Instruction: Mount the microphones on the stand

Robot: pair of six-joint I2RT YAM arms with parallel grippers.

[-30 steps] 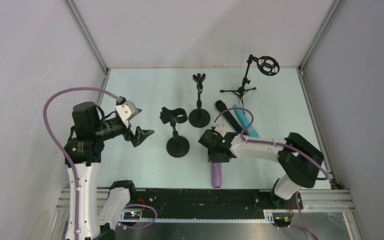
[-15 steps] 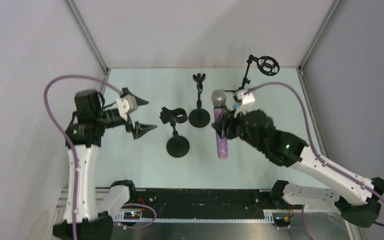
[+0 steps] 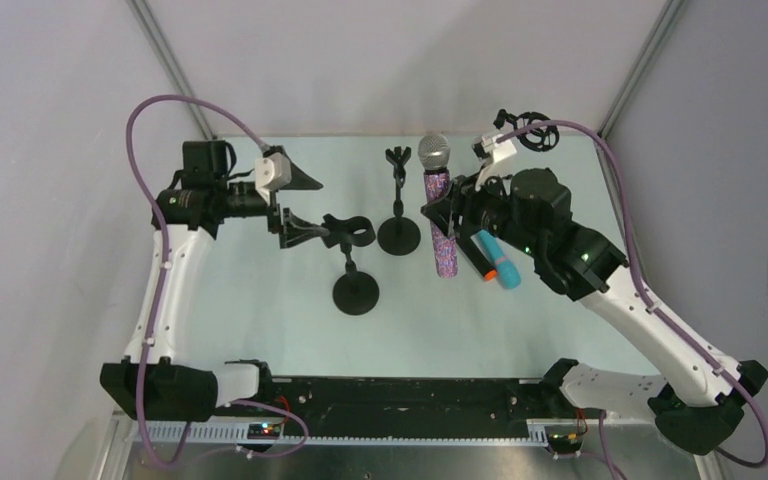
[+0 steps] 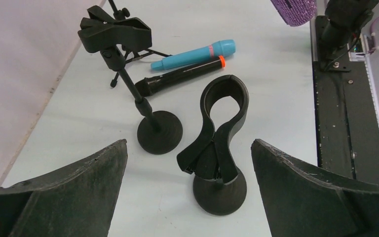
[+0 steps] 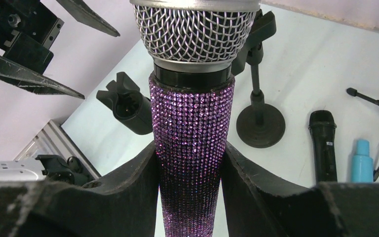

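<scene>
Closed on the purple microphone [image 3: 440, 225], jaws of the right gripper [image 5: 191, 165] hold it upright, mesh head up, right of the clip stand [image 3: 356, 293]; a second ago it lay flat; seating it looks next; left gripper [image 3: 300, 208], jaws wide, has swung to that stand's left; black microphone [image 4: 182, 78] and teal microphone [image 4: 192, 55] lie flat farther right; the black one's small mark is unreadable.

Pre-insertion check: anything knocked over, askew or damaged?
Nothing stands out. The near stand and far stand are upright; the black microphone and teal microphone lie side by side on the table; the purple microphone is gripped in the right claw.
</scene>
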